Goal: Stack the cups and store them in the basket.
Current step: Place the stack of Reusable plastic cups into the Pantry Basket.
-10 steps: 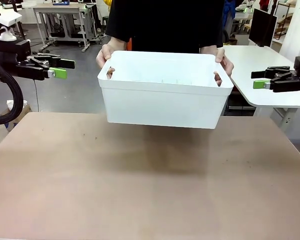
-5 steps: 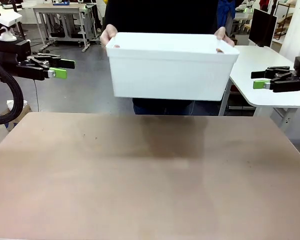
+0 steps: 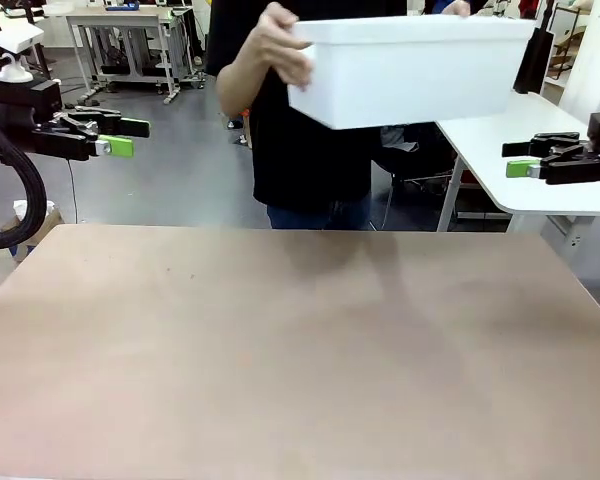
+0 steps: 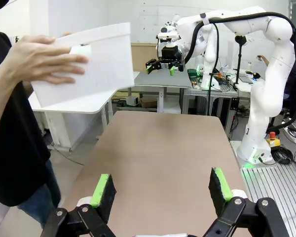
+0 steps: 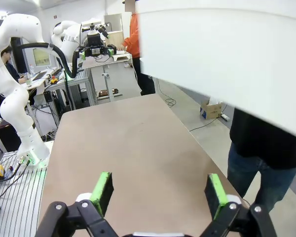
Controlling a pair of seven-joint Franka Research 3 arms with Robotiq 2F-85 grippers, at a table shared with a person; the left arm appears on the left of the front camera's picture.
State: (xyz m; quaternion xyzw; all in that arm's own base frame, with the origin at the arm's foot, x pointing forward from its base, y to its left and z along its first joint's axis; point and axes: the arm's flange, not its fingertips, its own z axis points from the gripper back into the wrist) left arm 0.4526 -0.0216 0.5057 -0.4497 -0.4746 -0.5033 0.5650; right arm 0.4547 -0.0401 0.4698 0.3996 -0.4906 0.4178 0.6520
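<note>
1. Basket sat in the upper right of the front view, lifted well clear of the table and carried by the person; one hand gripped its short end at upper centre.
2. Left wrist view had the same basket at upper left, tilted, with the person's hand spread flat on its side wall. Looked like a carry grip, not a handover.
3. Right wrist view: the basket's white wall ran across the upper right, blurred, close above the table's far edge.
4. Cups: could not tell where they were. The basket's inside was hidden at this angle, so possibly in there.
5. Left gripper parked at the left edge of the front view, level, off the table edge. Its fingers were spread wide in its own wrist view, green pads well apart, nothing between them.
6. Right gripper mirrored it at the right edge, over a white side table. Pads spread wide, empty.
7. My read: both arms were held back at the sides to leave the middle free for the person.
8. With the basket off the table, I judged the storing step either finished or being reset; the robot had nothing within reach to act on.
</note>
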